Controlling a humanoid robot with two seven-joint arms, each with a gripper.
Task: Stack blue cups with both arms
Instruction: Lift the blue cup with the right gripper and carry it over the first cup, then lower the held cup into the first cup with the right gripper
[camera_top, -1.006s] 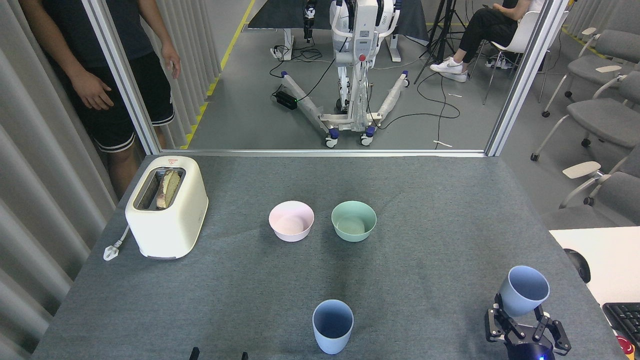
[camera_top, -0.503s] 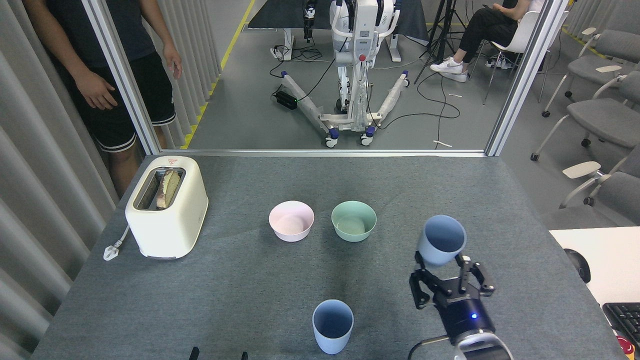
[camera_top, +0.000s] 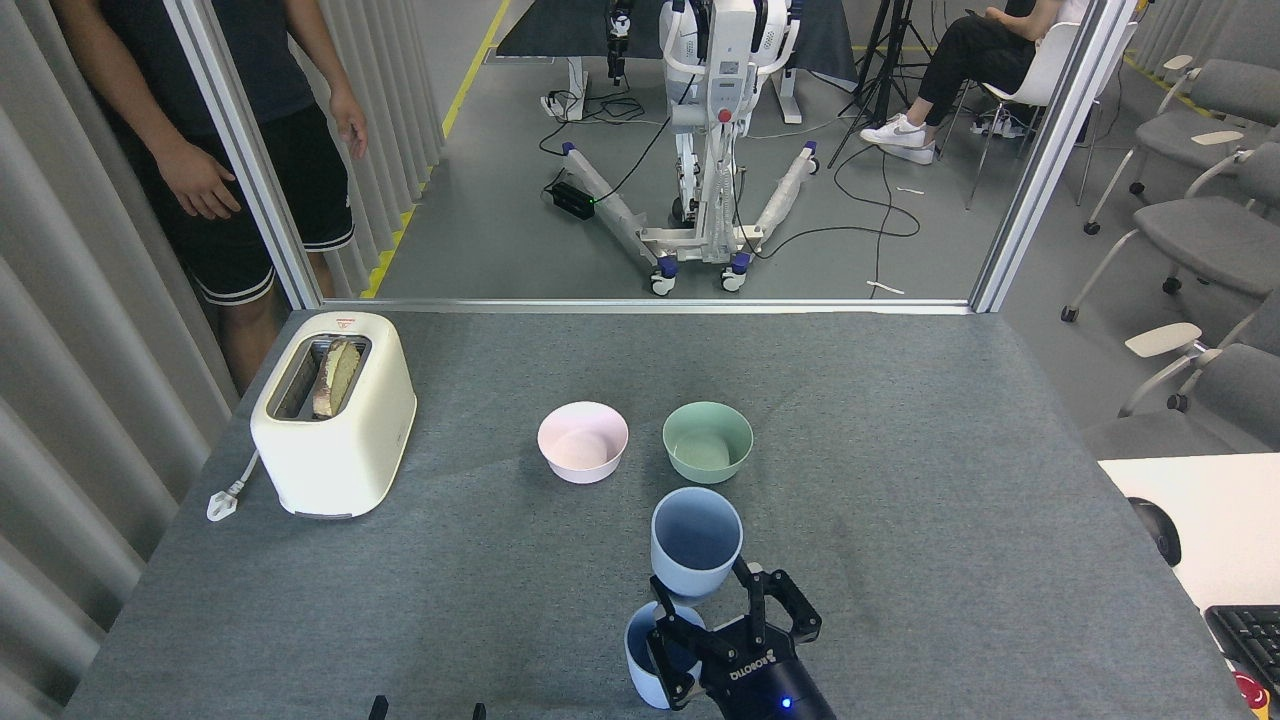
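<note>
Table (camera_top: 900, 420): grey felt top; every place below is given relative to the mint green bowl (camera_top: 707, 441) near its middle.
Toaster (camera_top: 333, 411): cream, well to the left of the mint green bowl, bread in its slot.
Right arm: comes in from the bottom edge, below the mint green bowl; its black right gripper (camera_top: 735, 625) carries a small blue light.
Held cup (camera_top: 696, 541): pale blue, just below the mint green bowl, mouth up and tipped slightly toward the camera, long axis near upright.
Right gripper state: fingers clenched round the lower body of the held cup.
Standing cup (camera_top: 648, 665): pale blue, lower still and a little left of the bowl's centre line, upright on the table, partly hidden behind the gripper.
Key relation: the held cup's base sits above the standing cup's mouth and a little to its right; I judge a short shift left and then a straight descent along the upright axis would nest them, though depth is hard to read from this view.
Nearer arm: the right one; only two small dark tips (camera_top: 378, 708) at the bottom edge, down-left of the bowl, may be the left gripper, and I cannot tell its state.
Change: half a second ago the held cup was lower right of the mint green bowl; it has swung leftward to hang over the standing cup.
</note>
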